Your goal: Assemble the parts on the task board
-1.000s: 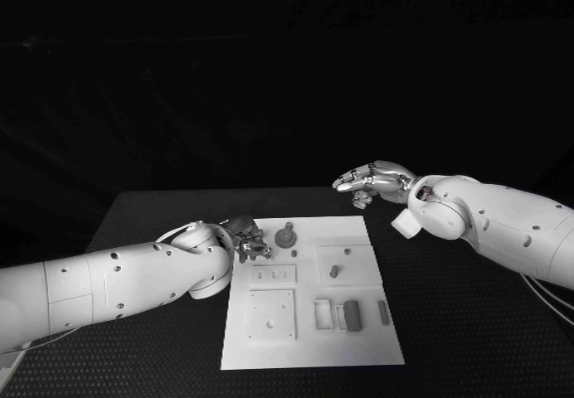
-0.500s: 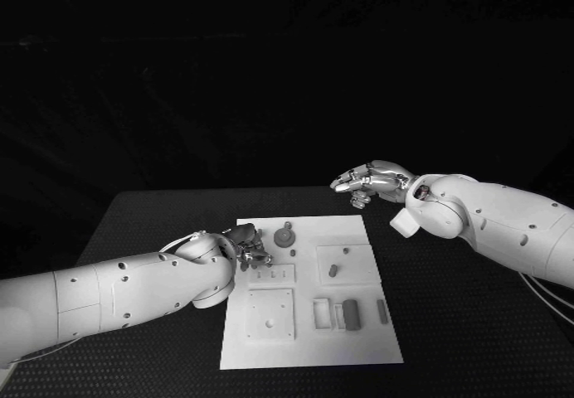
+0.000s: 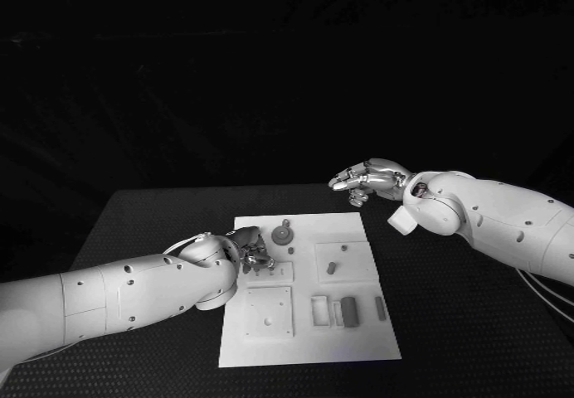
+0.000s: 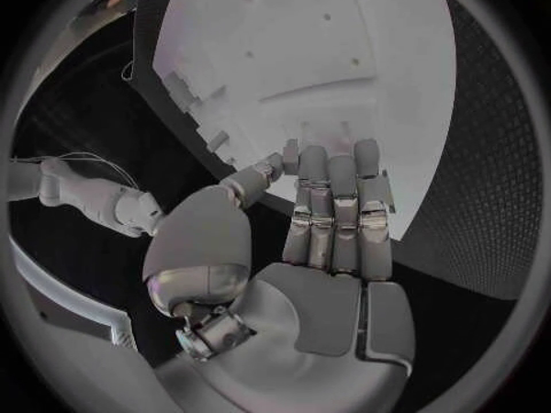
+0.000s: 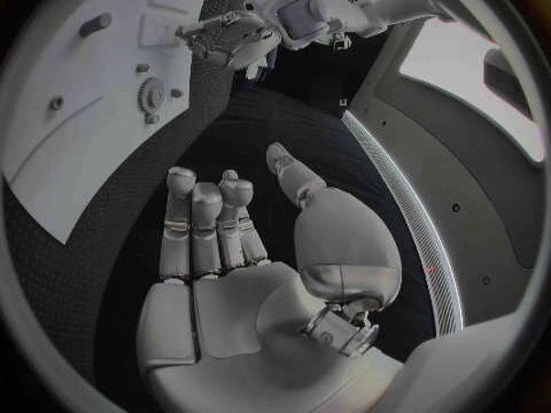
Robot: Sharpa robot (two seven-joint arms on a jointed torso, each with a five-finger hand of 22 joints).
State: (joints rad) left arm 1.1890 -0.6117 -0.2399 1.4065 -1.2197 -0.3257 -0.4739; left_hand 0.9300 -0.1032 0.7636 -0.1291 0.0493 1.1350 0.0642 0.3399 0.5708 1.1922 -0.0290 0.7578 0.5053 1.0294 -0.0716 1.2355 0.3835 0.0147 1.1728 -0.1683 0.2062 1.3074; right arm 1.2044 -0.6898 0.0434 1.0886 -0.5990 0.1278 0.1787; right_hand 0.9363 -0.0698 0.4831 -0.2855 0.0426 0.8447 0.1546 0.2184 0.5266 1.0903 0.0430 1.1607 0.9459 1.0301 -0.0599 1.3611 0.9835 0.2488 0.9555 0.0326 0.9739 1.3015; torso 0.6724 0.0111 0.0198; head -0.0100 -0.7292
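Black counter (image 3: 143,224) carries the white task board (image 3: 313,352) at its middle, long side running away from the robot. Small grey parts sit on the board: a round gear-like part (image 3: 284,235) near the far edge, a short peg (image 3: 332,268) in the square plate to its right, and an oblong block (image 3: 351,311) beside a thin bar (image 3: 381,308) nearer the robot. Left robot hand (image 3: 249,251) hovers at the board's left edge, over the small slotted plate; in the left wrist view its fingers (image 4: 333,211) lie straight and side by side, thumb apart, a small grey part held between it and the forefinger. Right robot hand (image 3: 371,181) hangs above the counter beyond the board's far right corner, well apart from every part; the right wrist view shows its fingers (image 5: 207,225) extended and empty.

Risk, as a judgement: the left hand's fingers, so close to the board's edge, could push the loose board sideways or knock the gear-like part, if they descend without a clear target.

Compared with one second ago, the left hand has advanced further over the board; the right hand has barely shifted.
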